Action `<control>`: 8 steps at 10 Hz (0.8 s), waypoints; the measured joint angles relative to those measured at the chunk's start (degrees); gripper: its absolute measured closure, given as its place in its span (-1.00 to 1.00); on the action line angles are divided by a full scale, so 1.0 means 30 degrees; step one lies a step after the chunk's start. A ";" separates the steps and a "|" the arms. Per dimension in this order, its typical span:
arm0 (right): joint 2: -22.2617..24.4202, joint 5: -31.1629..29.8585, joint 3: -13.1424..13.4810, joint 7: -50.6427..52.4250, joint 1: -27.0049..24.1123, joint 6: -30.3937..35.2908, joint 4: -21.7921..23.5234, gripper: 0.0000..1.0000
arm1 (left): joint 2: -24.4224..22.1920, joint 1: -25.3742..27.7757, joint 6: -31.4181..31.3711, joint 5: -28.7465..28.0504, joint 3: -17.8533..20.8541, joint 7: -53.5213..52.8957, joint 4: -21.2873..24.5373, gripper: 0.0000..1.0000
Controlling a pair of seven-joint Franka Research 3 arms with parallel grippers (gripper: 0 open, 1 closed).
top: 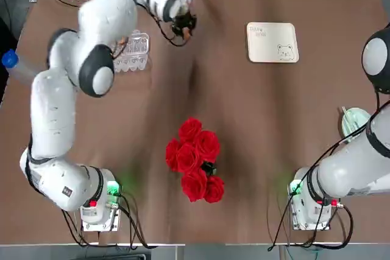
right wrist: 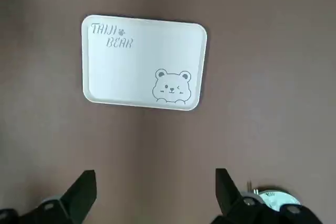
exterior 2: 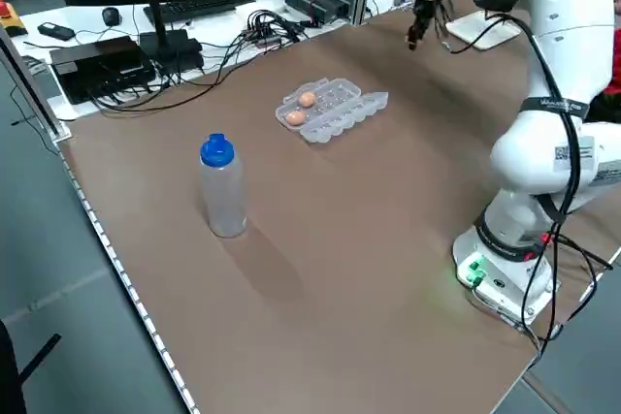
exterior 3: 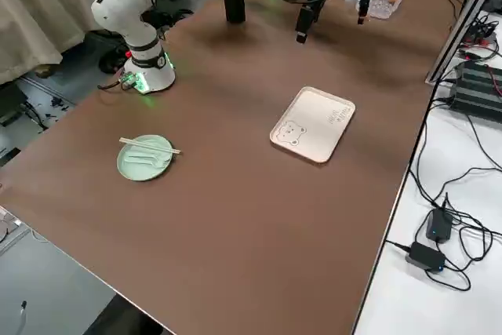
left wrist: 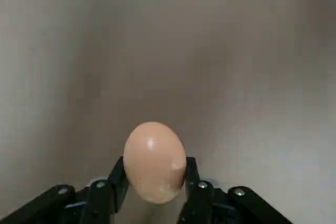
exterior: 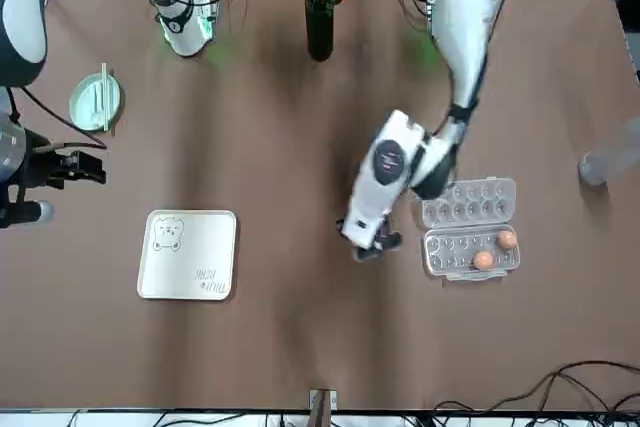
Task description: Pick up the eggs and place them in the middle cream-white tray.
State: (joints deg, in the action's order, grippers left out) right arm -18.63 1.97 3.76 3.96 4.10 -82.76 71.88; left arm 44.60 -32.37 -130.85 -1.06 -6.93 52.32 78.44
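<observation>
- Left claw [left wrist: 154, 169], left of the far-right tray [top: 273, 42], is gripping one egg [left wrist: 155, 156]; I am apparently transferring it.
- Next, I am likely moving right, then lowering gently.
- Two eggs [exterior: 483, 260] are sitting in the far-left carton [exterior: 470, 240].
- Right claw [right wrist: 156, 171] is idling wide at right, possibly crowding my approach.

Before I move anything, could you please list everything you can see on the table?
Egg in the left jaws: one, orange-brown, above the table
Eggs in carton: two, orange-brown
Carton: one, clear, open, robot's left
Tray: one, cream-white, far right, bear drawing
Plate: one, pale green, right, utensils on it
Roses: red bunch, dark vase, near middle
Bottle: one, blue cap, far left
Arms: two, white; right jaws open, robot's right
</observation>
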 joint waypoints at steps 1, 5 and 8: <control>-0.0035 -0.0058 -0.0002 0.0000 0.0002 0.0000 0.0008 -1.00 | 0.0600 -0.0704 -0.0929 0.0003 0.0016 0.0332 -0.0156 0.07; -0.0103 -0.0189 0.0002 0.0000 0.0001 -0.0004 0.0021 -1.00 | 0.2398 -0.1909 -0.3955 0.0604 -0.0008 0.0547 -0.0398 0.07; -0.0121 -0.0272 0.0001 0.0000 0.0002 -0.0027 0.0021 -1.00 | 0.2905 -0.2405 -0.3990 0.0815 -0.0071 0.1073 -0.0597 0.07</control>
State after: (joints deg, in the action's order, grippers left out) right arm -18.99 1.16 3.76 3.96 4.10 -82.84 71.95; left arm 53.31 -39.58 -142.82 1.39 -7.14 55.54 76.65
